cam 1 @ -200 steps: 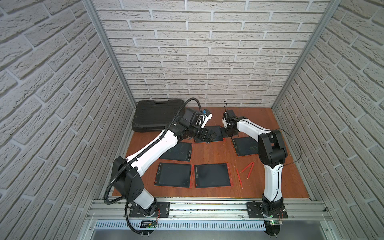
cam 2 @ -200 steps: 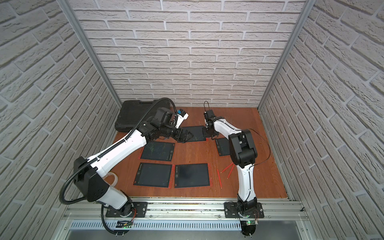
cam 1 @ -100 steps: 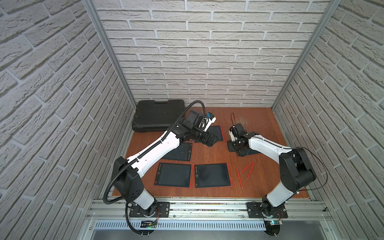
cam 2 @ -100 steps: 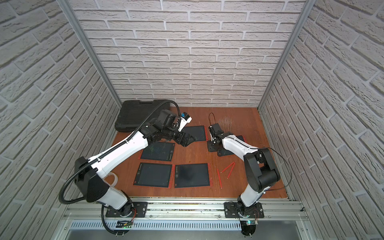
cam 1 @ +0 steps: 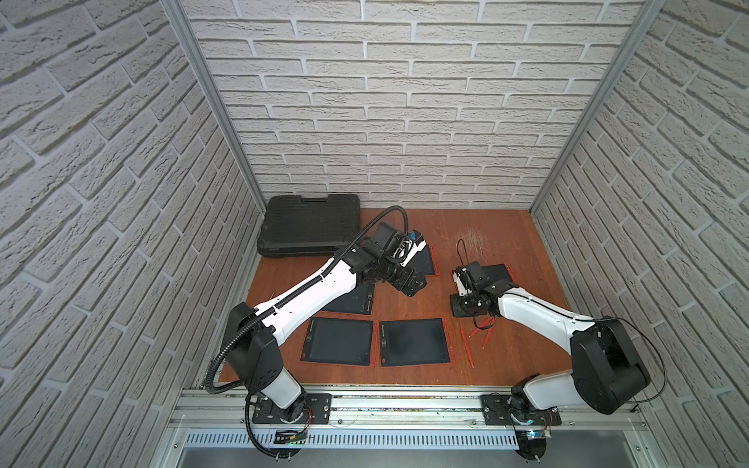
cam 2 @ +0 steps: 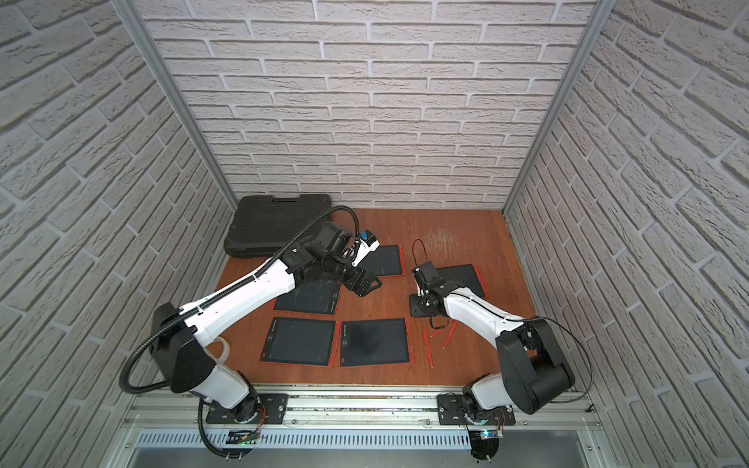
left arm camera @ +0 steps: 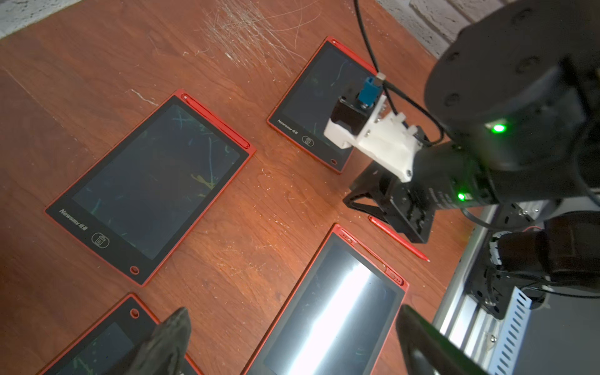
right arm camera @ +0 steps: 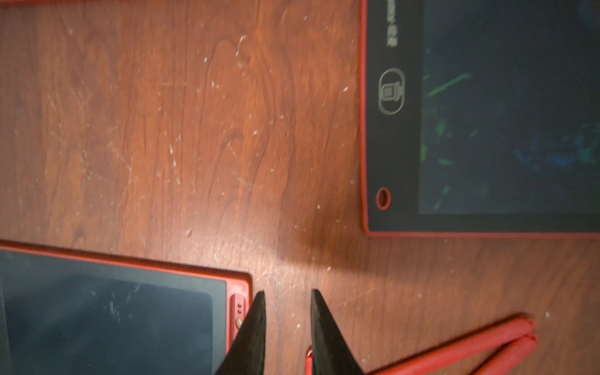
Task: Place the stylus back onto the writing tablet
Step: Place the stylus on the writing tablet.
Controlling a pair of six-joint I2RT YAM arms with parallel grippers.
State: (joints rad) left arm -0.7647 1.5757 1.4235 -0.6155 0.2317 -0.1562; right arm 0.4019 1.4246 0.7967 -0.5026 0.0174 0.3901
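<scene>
Three pens (cam 1: 467, 348) lie loose at near right, beside a tablet (cam 1: 413, 342), in both top views, with the right gripper (cam 1: 462, 314) just beyond them. Left wrist view: the left gripper (left arm camera: 292, 316) gapes, empty. Right wrist view: the right jaws are barely parted and empty; two touching pens (right arm camera: 454, 344) might drag together.

On the table (cam 1: 506, 227) a case (cam 1: 308, 225) is set at eleven o'clock. Tablets (cam 1: 338, 340) are laid at six (two, side by side), nine, one and two; styluses (cam 1: 467, 348) are scattered at four, just beside the front pair.
</scene>
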